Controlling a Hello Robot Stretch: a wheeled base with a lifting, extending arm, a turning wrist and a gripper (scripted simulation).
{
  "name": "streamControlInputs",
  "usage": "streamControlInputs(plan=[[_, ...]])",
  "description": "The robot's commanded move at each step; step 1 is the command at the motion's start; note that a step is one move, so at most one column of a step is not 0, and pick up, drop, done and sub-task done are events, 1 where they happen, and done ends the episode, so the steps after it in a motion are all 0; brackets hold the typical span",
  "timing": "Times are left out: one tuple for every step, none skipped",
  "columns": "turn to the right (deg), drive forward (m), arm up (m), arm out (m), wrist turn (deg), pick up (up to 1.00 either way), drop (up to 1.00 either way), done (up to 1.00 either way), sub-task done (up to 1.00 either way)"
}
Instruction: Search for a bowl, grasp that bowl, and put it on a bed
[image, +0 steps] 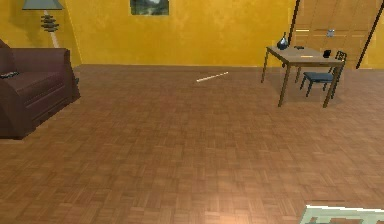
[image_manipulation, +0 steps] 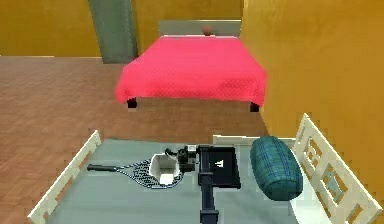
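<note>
- Bowl (image_manipulation: 165, 170), small and pale, lies on a grey bed (image_manipulation: 120, 150) with white rails, close at 8 o'clock of the end effector (image_manipulation: 180, 157).
- I cannot tell whether the end effector holds anything, since the bowl rests on the cover at its tip.
- A tennis racket (image_manipulation: 125, 172) lies at 9 o'clock of the bowl.
- A teal pillow (image_manipulation: 276, 168) lies at 3 o'clock of the arm.
- A red bed (image_manipulation: 195, 70) stands at 12 o'clock, well apart.
- In the forward view, a brown armchair (image: 35, 85) sits at 9 o'clock, and a desk (image: 300, 55) with a chair (image: 322, 78) at 2 o'clock.

Dark square arm bar (image_manipulation: 208, 203), small white black-marked squares (image_manipulation: 186, 153)
</note>
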Motion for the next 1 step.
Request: streamControlInputs(plan=[[0.0,0.0,0.1,0.0,0.0,0.0,0.0,0.0,0.0]])
